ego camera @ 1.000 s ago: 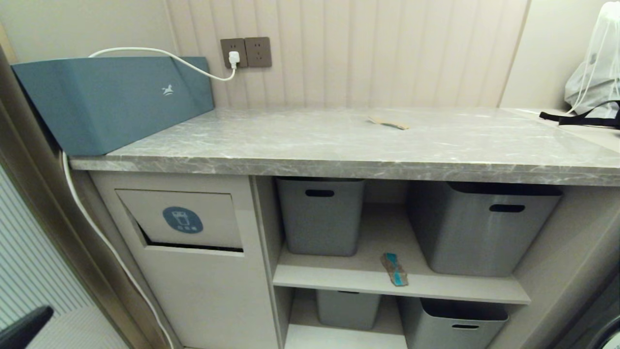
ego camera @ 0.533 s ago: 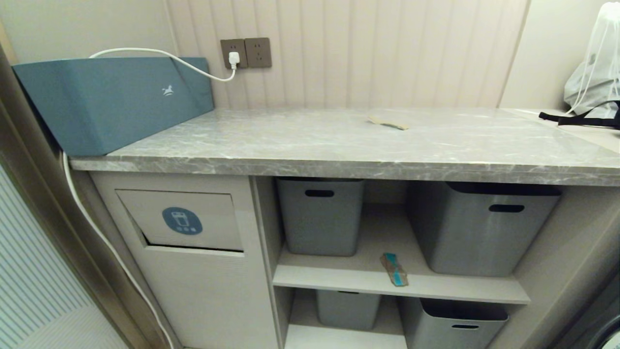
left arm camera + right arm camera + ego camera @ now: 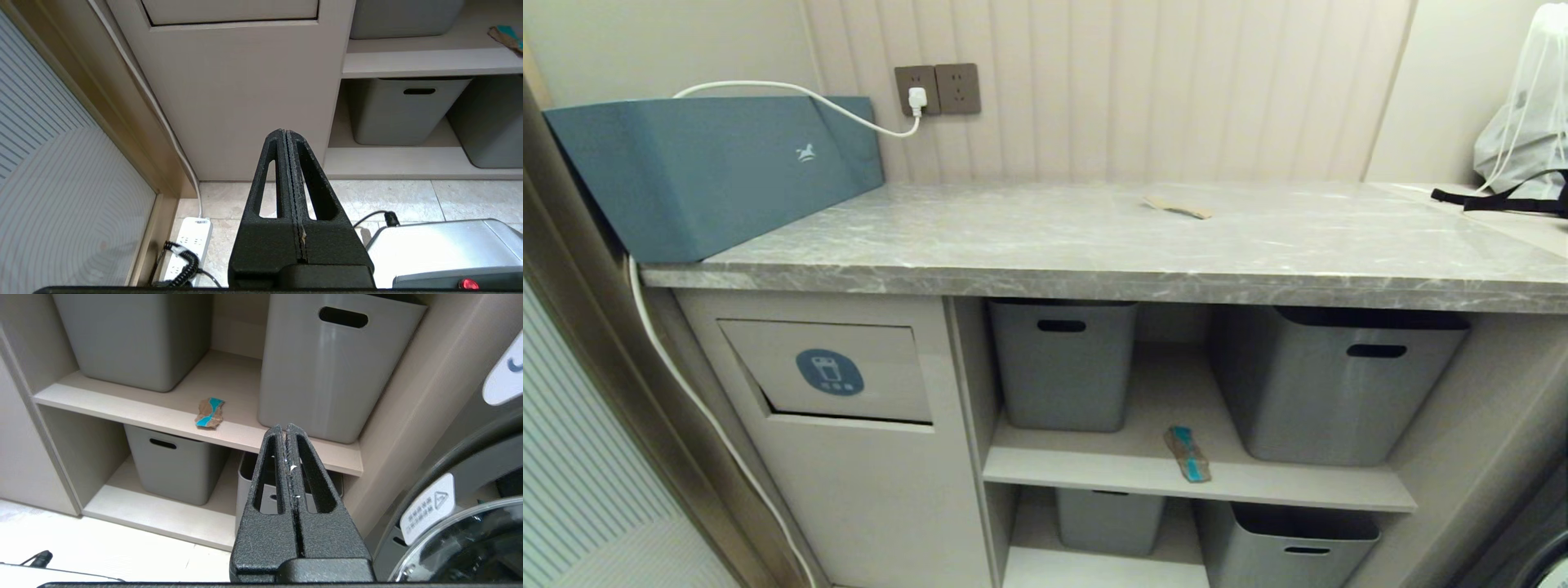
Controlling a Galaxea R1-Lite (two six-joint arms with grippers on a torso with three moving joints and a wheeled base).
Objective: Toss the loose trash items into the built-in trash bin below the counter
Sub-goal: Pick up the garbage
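a grey marble counter (image 3: 1094, 245) holds one brown scrap (image 3: 1176, 207), a teal-printed scrap (image 3: 1188, 453) lies on the shelf below, the bin flap (image 3: 829, 371) sits closed at left, and the left gripper (image 3: 287, 136) and right gripper (image 3: 286, 430) hang low, pressed together and empty.

scrap (image 3: 1176, 207) on counter (image 3: 1045, 245), another scrap (image 3: 1187, 453) on shelf (image 3: 1094, 469) between tubs

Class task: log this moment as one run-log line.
left claw: shut, empty | right claw: shut, empty | teal-printed brown cardboard scrap: on shelf | tan cardboard scrap: on grey marble counter | beige bin flap: closed
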